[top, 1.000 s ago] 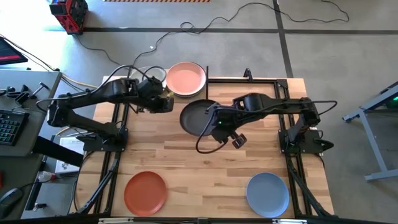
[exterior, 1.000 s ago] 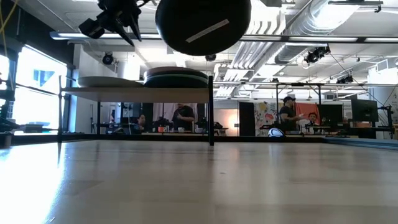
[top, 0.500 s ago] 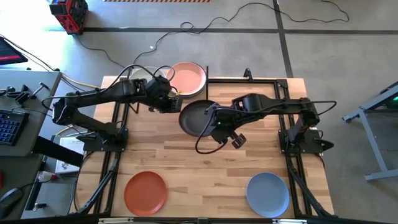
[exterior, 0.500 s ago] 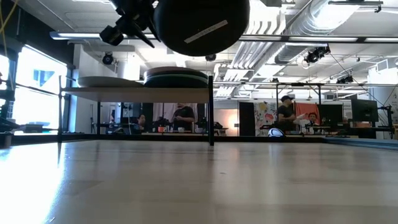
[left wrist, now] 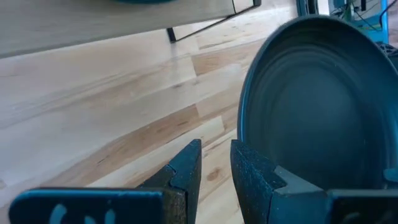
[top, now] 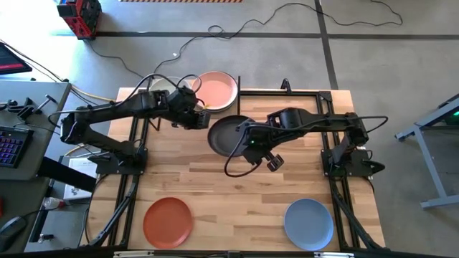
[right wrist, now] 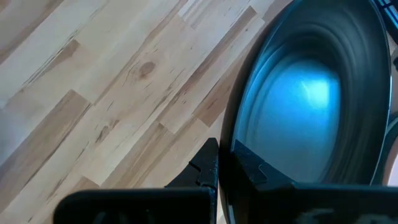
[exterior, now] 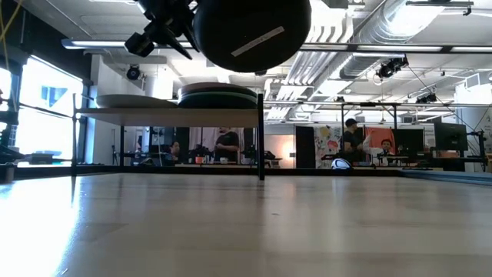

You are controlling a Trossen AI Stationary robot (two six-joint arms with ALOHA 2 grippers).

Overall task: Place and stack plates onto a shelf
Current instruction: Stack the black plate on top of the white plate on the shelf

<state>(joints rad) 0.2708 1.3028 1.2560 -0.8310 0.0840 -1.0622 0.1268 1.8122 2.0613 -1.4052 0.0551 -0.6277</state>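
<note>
We count a terracotta plate (top: 168, 221) at seven o'clock and a blue plate (top: 308, 223) at five o'clock on the table (top: 237, 183), both lying flat. At centre the right gripper (top: 242, 137) is clenched on the rim of a charcoal plate (top: 228, 135), held in the air. At eleven o'clock the left gripper (top: 199, 119), fingers slightly parted and empty, sits just beside that plate, with the pink plate (top: 214, 91) stacked on the shelf (exterior: 169, 114) beyond.

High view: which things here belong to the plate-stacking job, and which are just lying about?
Job:
- charcoal plate, held in right tool
- left tool
- pink plate
- shelf
- terracotta plate
- blue plate

Lying about:
- keyboard
- floor cables
</note>
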